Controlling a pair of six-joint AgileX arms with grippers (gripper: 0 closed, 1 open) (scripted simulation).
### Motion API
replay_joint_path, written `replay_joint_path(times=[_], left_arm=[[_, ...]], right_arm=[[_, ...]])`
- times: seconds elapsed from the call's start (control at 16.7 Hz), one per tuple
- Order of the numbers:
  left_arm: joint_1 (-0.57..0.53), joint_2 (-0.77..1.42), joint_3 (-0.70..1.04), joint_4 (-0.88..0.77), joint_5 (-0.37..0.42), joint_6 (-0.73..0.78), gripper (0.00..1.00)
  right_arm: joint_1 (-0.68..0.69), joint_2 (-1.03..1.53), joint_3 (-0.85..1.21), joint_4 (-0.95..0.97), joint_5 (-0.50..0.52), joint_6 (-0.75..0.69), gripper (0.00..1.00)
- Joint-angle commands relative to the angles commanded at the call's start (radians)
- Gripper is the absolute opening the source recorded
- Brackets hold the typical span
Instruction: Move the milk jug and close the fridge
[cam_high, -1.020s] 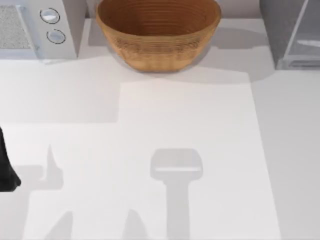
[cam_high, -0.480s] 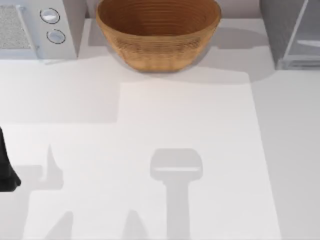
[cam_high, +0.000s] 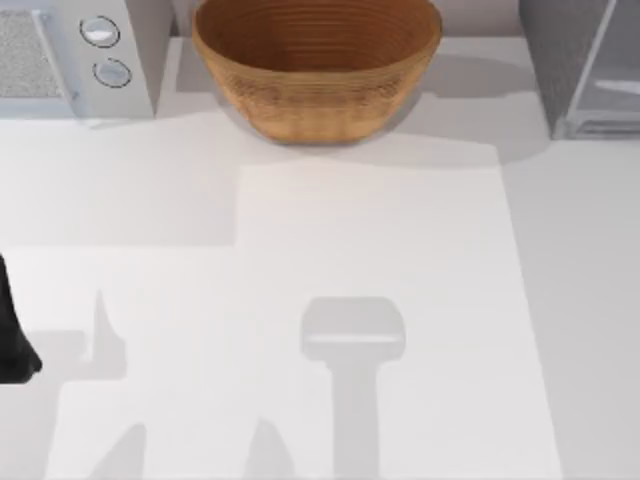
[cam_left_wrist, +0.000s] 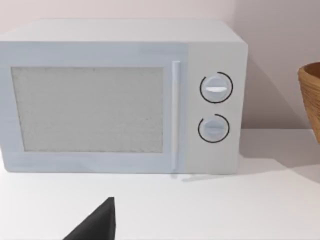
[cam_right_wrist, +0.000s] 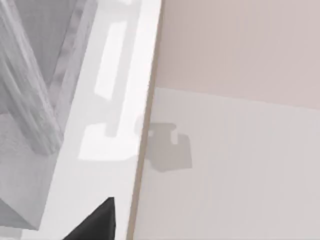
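You get no readable text, labels, brands or numbers in any view. The microwave front carries two round knobs with plain pointer bars, no markings around them you can read. The basket and the fridge show bare surfaces, no lettering.

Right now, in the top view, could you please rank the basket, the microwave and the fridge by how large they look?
1. The basket looks largest and is almost fully in frame.
2. The microwave and the fridge look alike in size; both are cropped by the picture's edges, so I cannot rank them.
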Motion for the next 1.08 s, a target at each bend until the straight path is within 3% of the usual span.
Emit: replay_joint_path(times=[0.3,0.54,0.72,1.08], left_arm=[[0.0,0.0,0.0,0.0,0.0,0.0,1.0],[0.0,0.0,0.0,0.0,0.0,0.0,1.0],[0.0,0.0,0.0,0.0,0.0,0.0,1.0],[0.0,0.0,0.0,0.0,0.0,0.0,1.0]], right_arm=[[0.213,0.015,-0.012,0.33,0.017,0.496,1.0],[0.391,0.003,-0.042,0.543,0.073,0.739,1.0],[0.462,-0.009,-0.059,0.618,0.115,0.818,1.0],[0.459,-0.007,-0.058,0.625,0.118,0.823,1.0]])
